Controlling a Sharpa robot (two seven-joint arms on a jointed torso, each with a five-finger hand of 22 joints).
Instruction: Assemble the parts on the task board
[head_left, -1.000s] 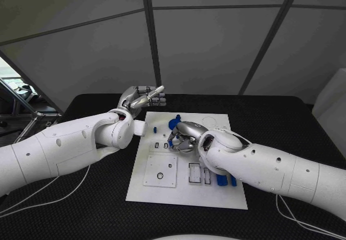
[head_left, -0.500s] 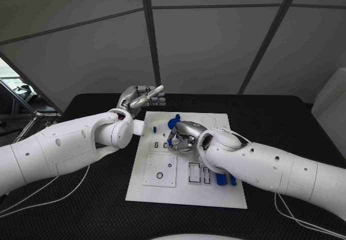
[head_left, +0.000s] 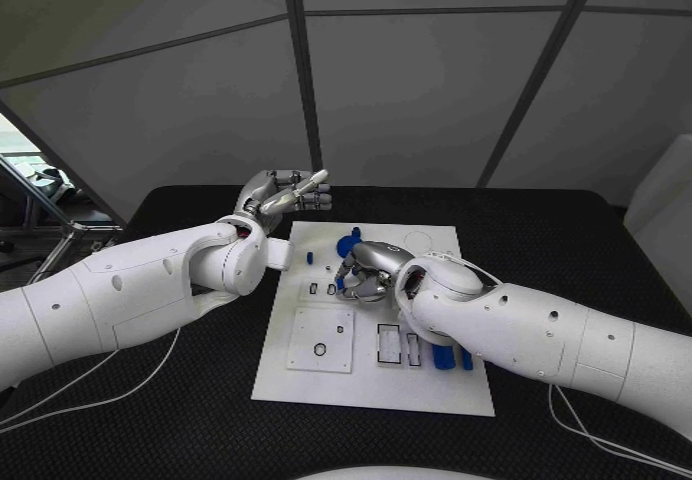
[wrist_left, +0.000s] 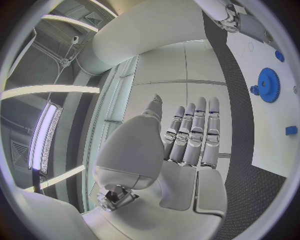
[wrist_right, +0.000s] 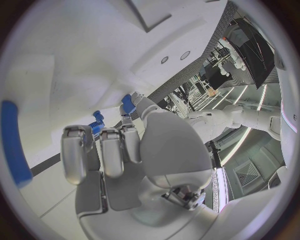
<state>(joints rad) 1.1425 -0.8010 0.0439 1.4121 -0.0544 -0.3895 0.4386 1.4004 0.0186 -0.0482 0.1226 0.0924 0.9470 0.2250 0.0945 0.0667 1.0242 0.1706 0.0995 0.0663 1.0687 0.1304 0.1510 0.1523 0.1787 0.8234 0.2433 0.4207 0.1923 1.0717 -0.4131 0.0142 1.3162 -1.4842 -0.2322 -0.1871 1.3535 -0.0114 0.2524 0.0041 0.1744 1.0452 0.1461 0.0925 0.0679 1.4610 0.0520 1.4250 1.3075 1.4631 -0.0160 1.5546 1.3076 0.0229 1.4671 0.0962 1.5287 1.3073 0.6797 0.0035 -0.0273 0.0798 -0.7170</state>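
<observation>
The right hand (head_left: 368, 277), fingers curled over small blue parts (wrist_right: 127, 104) at the task board's (head_left: 433, 390) centre, has barely moved. The left hand (head_left: 281, 196), wide and empty, still hovers at 11 o'clock off the board. Insertion appears unfinished.

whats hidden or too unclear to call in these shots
- Head view: the right hand sits over the middle of the task board, so what its fingers touch is hidden.
- Right wrist view: the small blue part at its fingertips is partly covered by the fingers; whether it is gripped cannot be told.
- Head view: the right forearm overlaps the blue pieces near the board's right edge.
- Left wrist view: the blue gear is visible, but its seating is too small to judge.
</observation>
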